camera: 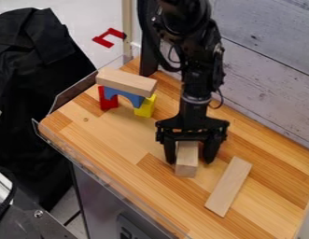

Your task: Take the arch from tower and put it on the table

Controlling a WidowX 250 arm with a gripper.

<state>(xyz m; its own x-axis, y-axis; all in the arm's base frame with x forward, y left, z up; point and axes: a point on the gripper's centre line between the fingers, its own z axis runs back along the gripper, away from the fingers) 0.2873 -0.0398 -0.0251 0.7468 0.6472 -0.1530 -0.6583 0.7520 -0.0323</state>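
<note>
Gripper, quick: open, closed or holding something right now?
Gripper: at the upright-ended plain wood block beside the flat plank; it is open, not clamped on the block.

Flat wooden plank (228, 186) is laid slantwise | black cloth (31, 84) is draped at left | red mark (109, 37) is seen on floor (81, 16)

So the blue arch (126, 95) is sitting opening-down in the tower (135, 100), upper left of the frame, bridging a red block (107, 101) and a yellow one (146, 107), pale wooden block (126, 82) lying on top. Whole stack's standing on the tabletop (119, 130).
</note>
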